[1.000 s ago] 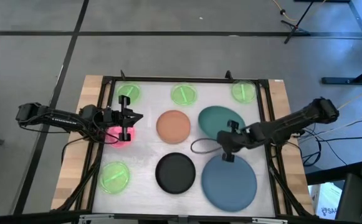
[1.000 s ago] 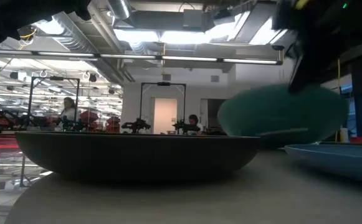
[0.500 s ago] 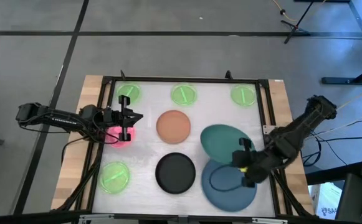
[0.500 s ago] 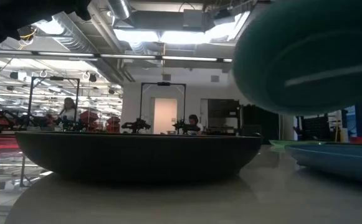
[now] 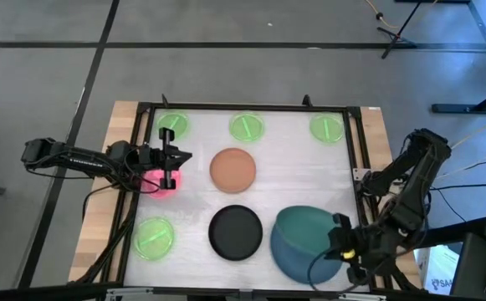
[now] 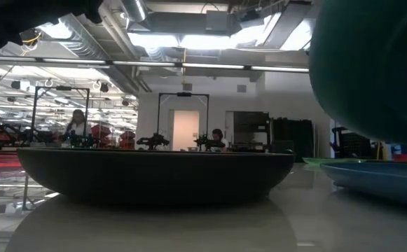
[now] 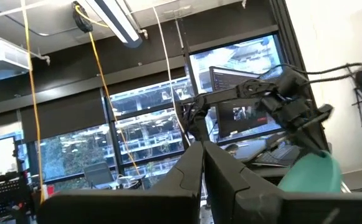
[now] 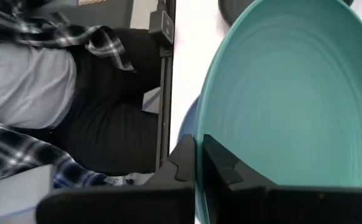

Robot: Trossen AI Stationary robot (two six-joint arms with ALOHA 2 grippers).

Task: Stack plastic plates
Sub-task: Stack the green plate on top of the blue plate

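Right gripper (image 5: pixel 341 242) near the surface's front right corner, fingers pinching the rim of the dark green plate (image 5: pixel 304 231). That plate hangs tilted over the blue plate (image 5: pixel 305 261), which lies flat on the surface; green overlaps blue's upper half, not yet centred. In the low view the green plate (image 6: pixel 371 70) is clearly lifted off the blue plate (image 6: pixel 378 175). Judgement: the coming move turns on lowering green squarely onto blue, directly beneath and slightly toward the front edge. Right arm is folded back hard, elbow beyond the right edge.

Left gripper (image 5: pixel 172 167) waits near the left edge over the pink plate (image 5: pixel 161 181), fingers pressed together.

Black plate (image 5: pixel 235 232) and orange plate (image 5: pixel 232 170) sit mid-surface; lime plates (image 5: pixel 246 127) along the back edge, one more (image 5: pixel 154 237) front left.
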